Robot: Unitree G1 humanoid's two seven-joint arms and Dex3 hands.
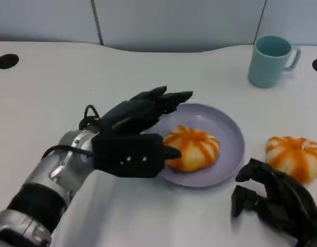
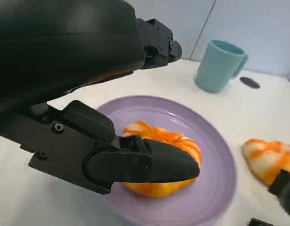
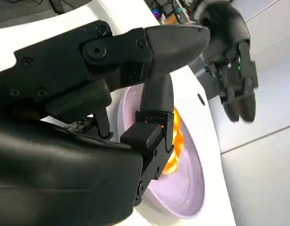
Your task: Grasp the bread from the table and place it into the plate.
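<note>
My left hand (image 1: 140,131) hangs released over the plate's (image 1: 228,128) left rim, thumb hiding the bun's (image 1: 197,149) near edge. The bun lies flat, round, showing no long axis. My right hand (image 1: 274,198), empty, fingers apart, rests on the bench (image 1: 45,98), partly cut off.

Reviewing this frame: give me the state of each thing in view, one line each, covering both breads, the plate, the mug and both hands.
Bread on the plate: lying in the plate, left thumb at its side.
Second bread: on the table, right of the plate, untouched.
Plate: flat on the table, holding one bread.
Mug: upright, behind the plate.
Left hand: fingers spread over the plate's rim, not clamped on the bread.
Right hand: fingers curled, holding nothing.
</note>
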